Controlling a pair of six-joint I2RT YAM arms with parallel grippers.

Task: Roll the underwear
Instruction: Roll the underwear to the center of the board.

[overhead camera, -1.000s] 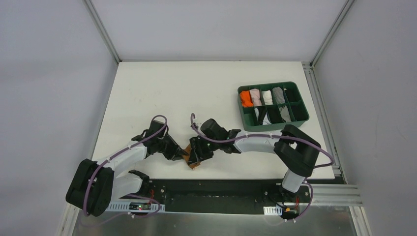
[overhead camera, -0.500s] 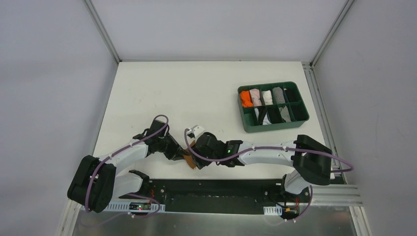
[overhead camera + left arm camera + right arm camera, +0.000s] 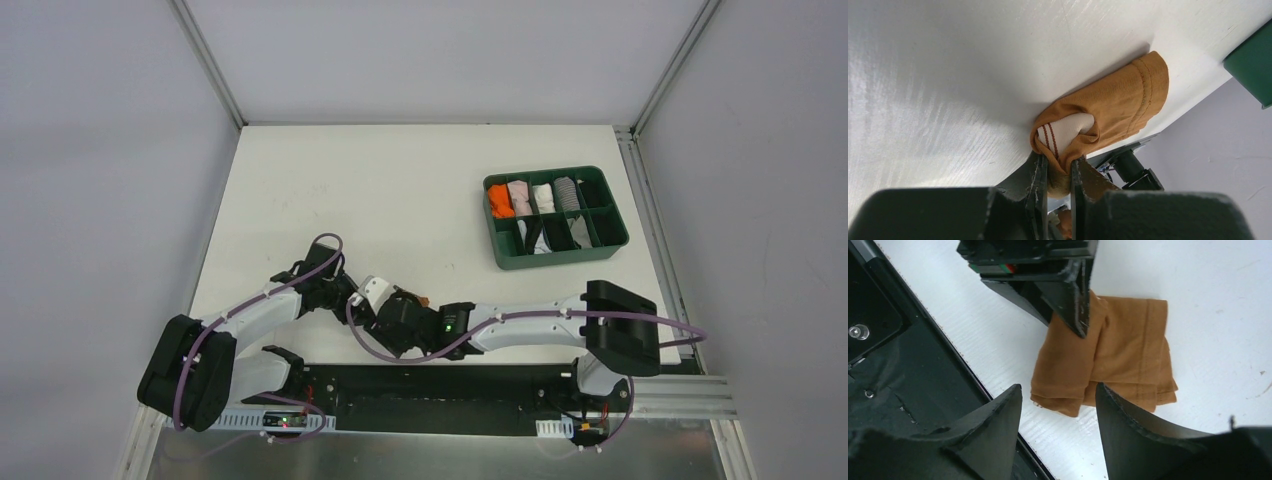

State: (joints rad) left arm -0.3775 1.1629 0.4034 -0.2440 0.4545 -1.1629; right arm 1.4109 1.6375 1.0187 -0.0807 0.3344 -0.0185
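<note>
Both arms point(image 3: 250, 315) point(image 3: 530, 318) lie low, left fingers point(image 3: 1087, 185) pinching the underwear point(image 3: 1120, 352), right fingers point(image 3: 993, 430) spread wide over it.

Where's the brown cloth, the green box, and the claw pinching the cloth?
Tan-brown cloth underwear point(image 3: 1128, 350): right wrist view, folded middle.
Green plastic compartment tray point(image 3: 530, 259): top view, near wall.
Left gripper point(image 3: 1058, 172): left wrist view, between its fingertips.

Underwear point(image 3: 1113, 102): tan-brown cloth with matching stitching; waistband point(image 3: 1065, 129) pale cream bearing two thin reddish stripes. Table point(image 3: 400, 180): white. Tray point(image 3: 556, 259): dark green, holding an orange roll point(image 3: 500, 201), pink roll point(image 3: 520, 196), white roll point(image 3: 543, 196), grey roll point(image 3: 566, 192) and black roll point(image 3: 590, 190). Left tool point(image 3: 1058, 175) and right tool point(image 3: 1057, 392): black. Arms point(image 3: 530, 318): white shells, black joints, purple cables point(image 3: 325, 240).
</note>
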